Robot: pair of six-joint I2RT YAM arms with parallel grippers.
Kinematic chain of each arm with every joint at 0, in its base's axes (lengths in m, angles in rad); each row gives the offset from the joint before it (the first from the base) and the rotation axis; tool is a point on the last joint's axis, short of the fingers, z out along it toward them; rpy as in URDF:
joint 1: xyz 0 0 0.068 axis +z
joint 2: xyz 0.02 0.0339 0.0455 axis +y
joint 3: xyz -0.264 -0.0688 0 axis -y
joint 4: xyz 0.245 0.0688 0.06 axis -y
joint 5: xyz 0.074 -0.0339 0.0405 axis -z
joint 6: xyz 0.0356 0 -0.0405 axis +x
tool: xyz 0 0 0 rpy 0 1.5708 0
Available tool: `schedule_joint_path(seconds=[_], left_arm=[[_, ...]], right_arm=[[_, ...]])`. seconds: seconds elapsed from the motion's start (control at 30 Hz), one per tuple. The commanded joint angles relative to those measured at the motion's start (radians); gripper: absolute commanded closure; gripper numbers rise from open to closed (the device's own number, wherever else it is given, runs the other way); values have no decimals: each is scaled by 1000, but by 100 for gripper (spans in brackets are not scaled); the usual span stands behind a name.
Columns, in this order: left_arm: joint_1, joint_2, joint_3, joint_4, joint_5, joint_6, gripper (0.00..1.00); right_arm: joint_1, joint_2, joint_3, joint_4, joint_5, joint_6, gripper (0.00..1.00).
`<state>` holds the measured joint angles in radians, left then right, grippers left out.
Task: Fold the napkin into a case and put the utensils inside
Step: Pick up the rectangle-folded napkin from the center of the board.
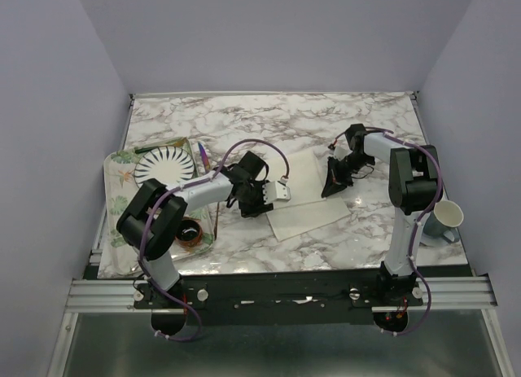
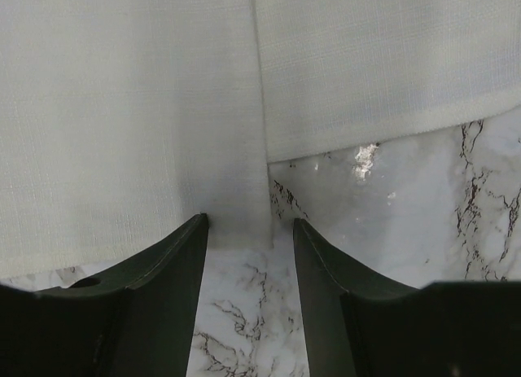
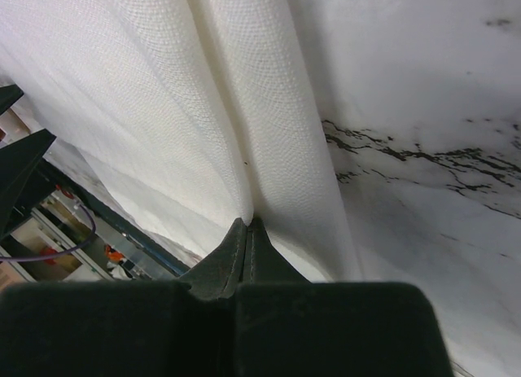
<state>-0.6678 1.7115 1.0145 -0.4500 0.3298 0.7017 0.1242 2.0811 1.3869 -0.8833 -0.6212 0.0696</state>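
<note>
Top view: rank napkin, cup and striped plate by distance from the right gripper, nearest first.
1. napkin: table centre, pinched in the shut fingers of the right gripper.
2. cup: right edge, near side.
3. striped plate: far left.

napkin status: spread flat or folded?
Partly folded, mid-fold. The left wrist view shows one napkin layer overlapping another, and the right fingers are pinched shut on a raised edge of it.
</note>
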Motion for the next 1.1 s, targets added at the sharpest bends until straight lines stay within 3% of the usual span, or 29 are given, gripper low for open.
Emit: schedule_joint_path(seconds=[0.0, 0.5, 0.6, 0.7, 0.83, 0.93, 1.07], left_arm=[[-1, 39, 22, 2, 8, -27, 44], [-9, 77, 72, -7, -6, -41, 50], [-12, 83, 65, -7, -9, -42, 55], [-16, 91, 55, -9, -17, -36, 68], [-15, 96, 55, -32, -26, -30, 92], [-13, 97, 78, -55, -23, -41, 100], [0, 82, 127, -88, -6, -59, 100]], right_arm=[[-3, -18, 18, -6, 3, -13, 99], [-1, -18, 14, -3, 0, -11, 99], [-1, -19, 15, -2, -2, -10, 99], [-1, -23, 17, -3, -3, -10, 99], [-1, -26, 23, -5, -11, -8, 99], [-1, -26, 32, -8, -26, -10, 99], [-1, -42, 57, -9, -54, -10, 99]])
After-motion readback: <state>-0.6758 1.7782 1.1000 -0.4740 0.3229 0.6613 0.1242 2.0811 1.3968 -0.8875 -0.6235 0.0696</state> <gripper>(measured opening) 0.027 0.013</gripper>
